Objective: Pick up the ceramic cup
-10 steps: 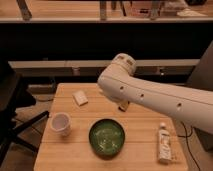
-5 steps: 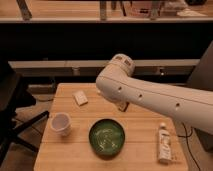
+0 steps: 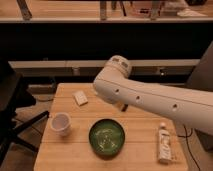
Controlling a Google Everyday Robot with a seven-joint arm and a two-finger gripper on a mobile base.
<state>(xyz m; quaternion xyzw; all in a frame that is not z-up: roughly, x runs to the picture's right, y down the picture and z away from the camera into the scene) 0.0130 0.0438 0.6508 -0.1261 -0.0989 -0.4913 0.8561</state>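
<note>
Jaws spread wide, empty, behind the arm, apart from ceramic cup; green bowl beside it.

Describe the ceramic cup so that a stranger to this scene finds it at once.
Start at the wooden table, where the white arm hangs over the middle and its claw is mostly hidden beneath it. Look to the left side, just left of the wide green bowl: there stands the ceramic cup. It is upright, plain white and far smaller than the patterned bowl.
</note>
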